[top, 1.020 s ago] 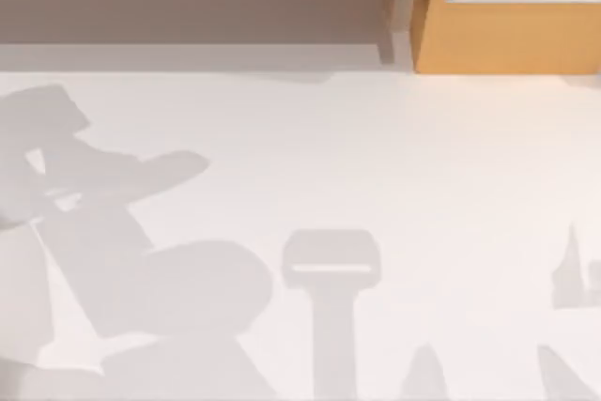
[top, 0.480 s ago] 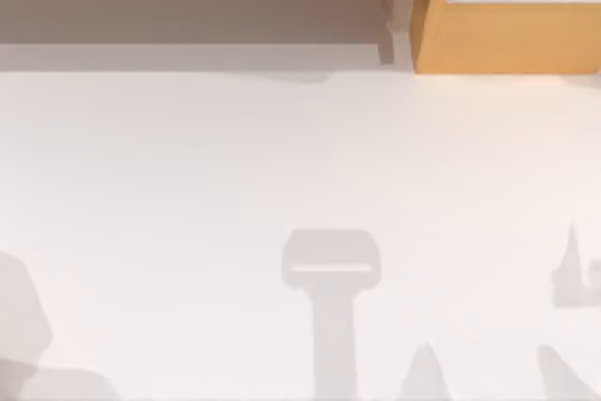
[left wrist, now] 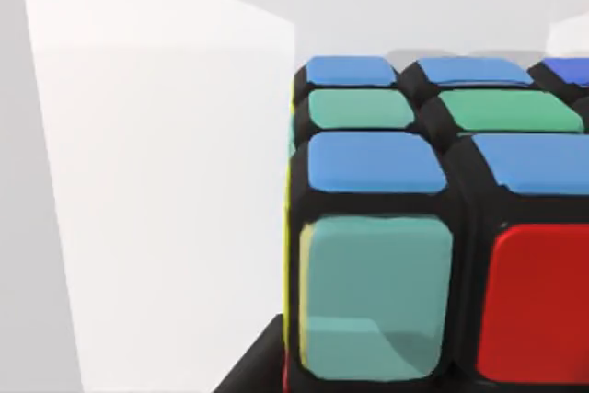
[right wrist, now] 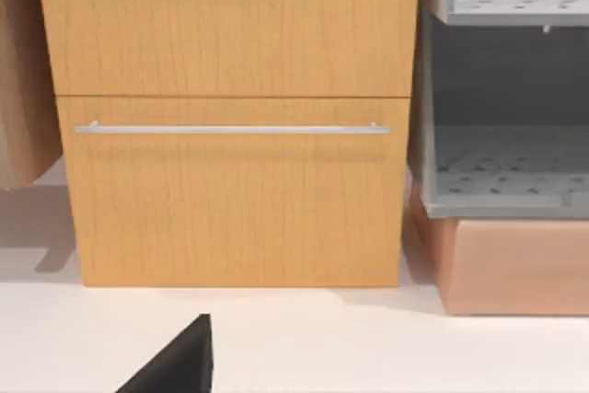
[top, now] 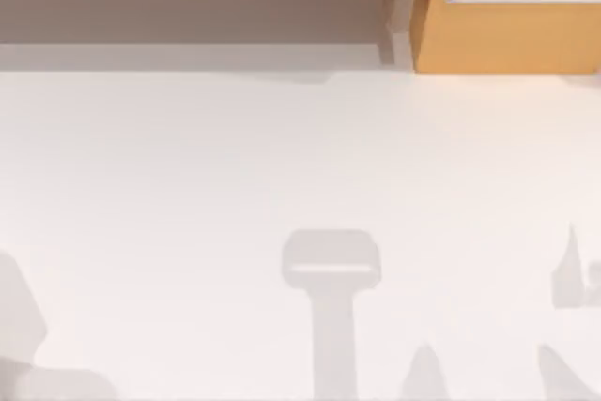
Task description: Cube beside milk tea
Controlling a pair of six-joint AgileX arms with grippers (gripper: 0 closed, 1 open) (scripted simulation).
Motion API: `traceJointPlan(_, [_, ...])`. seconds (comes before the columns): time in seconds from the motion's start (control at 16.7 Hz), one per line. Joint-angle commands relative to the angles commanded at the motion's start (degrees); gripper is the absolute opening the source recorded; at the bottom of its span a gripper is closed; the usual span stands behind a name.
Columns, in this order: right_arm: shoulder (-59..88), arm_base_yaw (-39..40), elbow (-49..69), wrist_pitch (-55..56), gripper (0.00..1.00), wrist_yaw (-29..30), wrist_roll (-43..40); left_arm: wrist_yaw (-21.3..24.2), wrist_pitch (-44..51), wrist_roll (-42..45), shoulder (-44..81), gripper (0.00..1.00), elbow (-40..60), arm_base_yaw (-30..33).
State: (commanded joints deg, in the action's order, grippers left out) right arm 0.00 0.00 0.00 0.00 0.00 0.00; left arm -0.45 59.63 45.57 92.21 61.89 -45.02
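Note:
The cube [left wrist: 442, 227] sits very close in the left wrist view, with blue, green, teal and red stickers in a black grid and a yellow strip along one edge. It rests on the white surface. A dark part of my left gripper's finger [left wrist: 250, 367] shows at the cube's lower corner, right against it. One dark fingertip [right wrist: 179, 364] of my right gripper pokes in over the white table, facing the wooden cabinet. The milk tea is out of view.
A wooden drawer cabinet [top: 512, 21] with a metal handle [right wrist: 230, 128] stands at the back right. A brown wooden shelf runs along the back left. Grey shadows lie on the white table [top: 282, 147] near its front edge.
The large arm shadow on the table's left has slid away toward the front left corner. In the last half second it has hardly shifted.

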Motion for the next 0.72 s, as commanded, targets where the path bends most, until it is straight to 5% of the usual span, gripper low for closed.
traceJointPlan(0.72, [0.00, 0.00, 0.00, 0.00, 1.00, 0.00, 0.00, -0.70, -1.61, 0.22, -0.31, 0.00, 0.55, -0.81])
